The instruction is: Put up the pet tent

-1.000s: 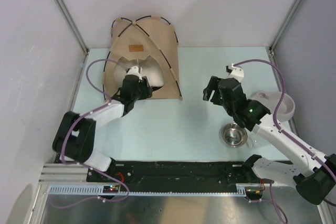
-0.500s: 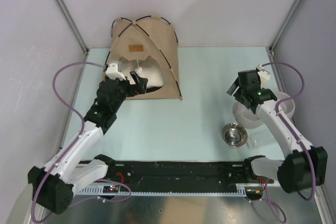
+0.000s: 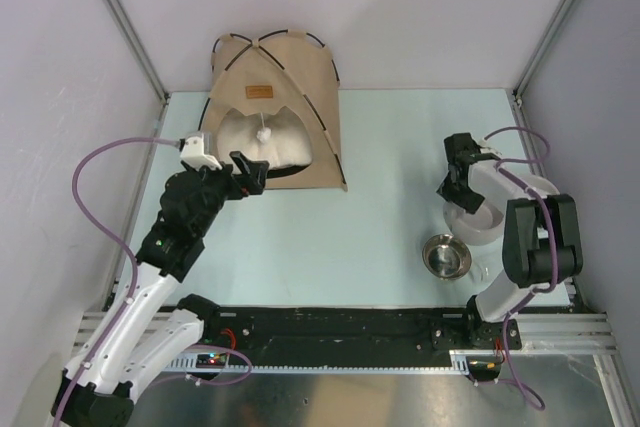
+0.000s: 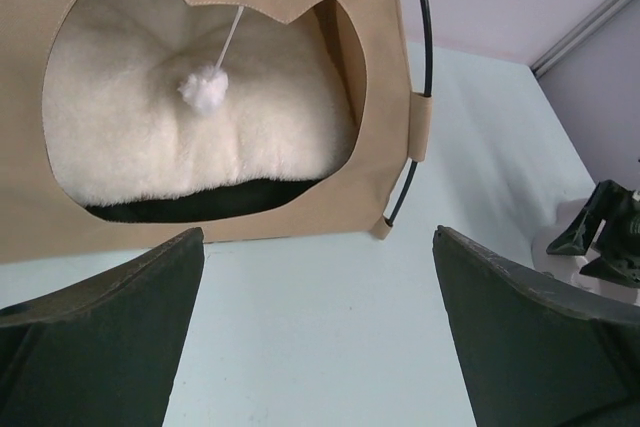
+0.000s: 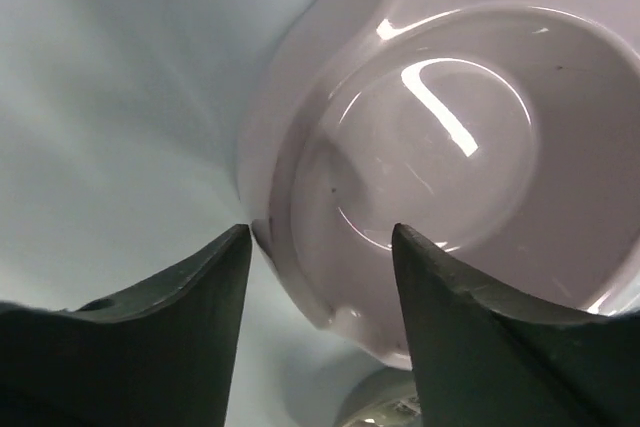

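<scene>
Where left jaws face, tent stands.

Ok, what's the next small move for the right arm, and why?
Probably lower and close the right gripper on the white bowl: its rim sits between the open jaws. The pet tent already stands, pillow inside, so the bowl seems next.

pet tent: tan, black poles | pillow: cream | bowl: white

Far left, pillow inside tent; right, small bowl just before larger bowl.
</scene>
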Motion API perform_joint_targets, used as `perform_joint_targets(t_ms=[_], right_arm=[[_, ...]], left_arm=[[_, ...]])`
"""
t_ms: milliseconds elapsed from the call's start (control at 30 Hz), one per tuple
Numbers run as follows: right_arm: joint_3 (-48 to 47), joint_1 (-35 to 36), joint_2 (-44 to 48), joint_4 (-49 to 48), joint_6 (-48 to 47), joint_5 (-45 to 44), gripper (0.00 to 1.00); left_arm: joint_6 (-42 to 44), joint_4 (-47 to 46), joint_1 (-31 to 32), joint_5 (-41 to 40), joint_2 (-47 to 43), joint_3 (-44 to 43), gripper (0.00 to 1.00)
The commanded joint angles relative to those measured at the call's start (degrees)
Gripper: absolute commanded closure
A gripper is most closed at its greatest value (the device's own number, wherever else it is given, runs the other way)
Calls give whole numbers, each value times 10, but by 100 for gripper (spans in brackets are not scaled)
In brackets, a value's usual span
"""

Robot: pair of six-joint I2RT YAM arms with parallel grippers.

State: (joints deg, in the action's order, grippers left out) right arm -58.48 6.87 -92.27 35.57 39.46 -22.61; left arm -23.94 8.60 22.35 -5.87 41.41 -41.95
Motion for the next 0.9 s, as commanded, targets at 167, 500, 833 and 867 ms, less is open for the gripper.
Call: perform_joint_targets(t_ms=[167,500,833,867], right_arm=[[-48,5,-50,-22,-5,5,62],[-124,30,-99,-57,63,110,73],[-316,86,-231,-24,97,141,73],[-337,89,-243,-18,100,137,71]], left_arm=[[13,26,3,-27,-16,6,0],[33,40,2,-36,7,-20,0],[41,58,2,-50,5,-23,0],[41,59,2,-50,4,-23,0]])
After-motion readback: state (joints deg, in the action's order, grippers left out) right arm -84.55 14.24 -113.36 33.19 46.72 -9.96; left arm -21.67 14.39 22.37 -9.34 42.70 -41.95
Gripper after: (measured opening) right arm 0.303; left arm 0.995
